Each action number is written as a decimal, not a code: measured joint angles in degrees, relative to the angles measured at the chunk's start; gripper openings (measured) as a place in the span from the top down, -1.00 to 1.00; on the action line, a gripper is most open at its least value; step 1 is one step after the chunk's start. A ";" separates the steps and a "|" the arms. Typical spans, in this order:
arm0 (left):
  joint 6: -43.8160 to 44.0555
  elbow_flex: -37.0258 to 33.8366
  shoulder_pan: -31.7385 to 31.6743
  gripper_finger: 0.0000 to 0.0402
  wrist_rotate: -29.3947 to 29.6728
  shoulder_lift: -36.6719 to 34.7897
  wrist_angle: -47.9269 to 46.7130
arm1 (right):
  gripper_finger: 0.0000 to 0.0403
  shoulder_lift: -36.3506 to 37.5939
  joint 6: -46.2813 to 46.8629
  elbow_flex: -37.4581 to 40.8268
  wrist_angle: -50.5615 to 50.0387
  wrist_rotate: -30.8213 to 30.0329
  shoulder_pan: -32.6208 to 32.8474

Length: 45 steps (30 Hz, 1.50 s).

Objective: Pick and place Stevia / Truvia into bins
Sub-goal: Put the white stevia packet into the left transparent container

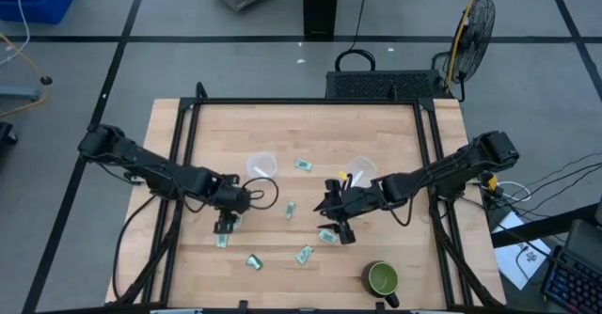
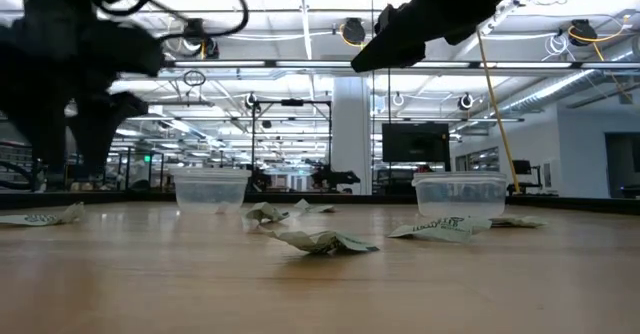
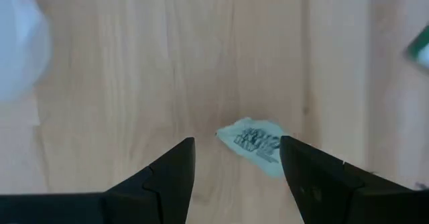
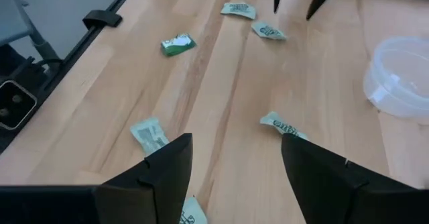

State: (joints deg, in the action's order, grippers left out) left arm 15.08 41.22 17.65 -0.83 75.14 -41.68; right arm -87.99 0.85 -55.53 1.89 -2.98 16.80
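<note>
Both bins (image 1: 261, 164) seemingly hold no packets (image 1: 303, 164).

Taking the left clear cup (image 1: 261, 164) as landmark: bare wood lies on its far side up to the black frame rail (image 1: 306, 102), an open lane. Toward the table's near edge from it, the left gripper (image 1: 224, 226) hangs fingers apart over a packet (image 3: 255, 143), closing that corner. To its right, a packet (image 1: 302, 164) sits between it and the second cup (image 1: 361, 170). Beyond that, the right gripper (image 1: 336, 227), fingers spread, blocks the middle. Further off, near the front edge, stands a green mug (image 1: 383, 279).
</note>
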 joint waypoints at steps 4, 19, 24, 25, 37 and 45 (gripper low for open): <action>0.02 -3.89 0.81 -0.12 -0.07 -0.07 3.19 | -0.11 0.00 -0.31 0.00 -0.31 0.02 0.02; 0.18 -10.62 0.85 -0.12 0.71 -0.10 16.14 | -0.11 0.00 -3.49 0.00 -0.04 0.04 0.02; -2.32 -11.81 0.85 -0.12 0.88 -0.12 16.67 | -0.11 0.00 -3.41 0.00 -0.03 0.04 0.02; -3.19 -11.95 0.85 -0.12 0.89 -0.14 16.88 | -0.11 0.00 -3.18 0.00 -0.04 0.04 0.02; -7.48 -12.40 0.85 0.07 0.58 -0.14 18.63 | -0.11 0.00 -3.07 0.02 -0.03 0.04 0.02; -7.24 -12.40 0.84 0.68 0.51 -0.14 18.60 | -0.11 0.02 -3.05 0.02 -0.02 0.04 0.02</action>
State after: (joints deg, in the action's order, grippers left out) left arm 7.84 28.82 18.49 -0.32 75.00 -23.08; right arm -87.96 -2.20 -55.51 1.87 -2.94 16.82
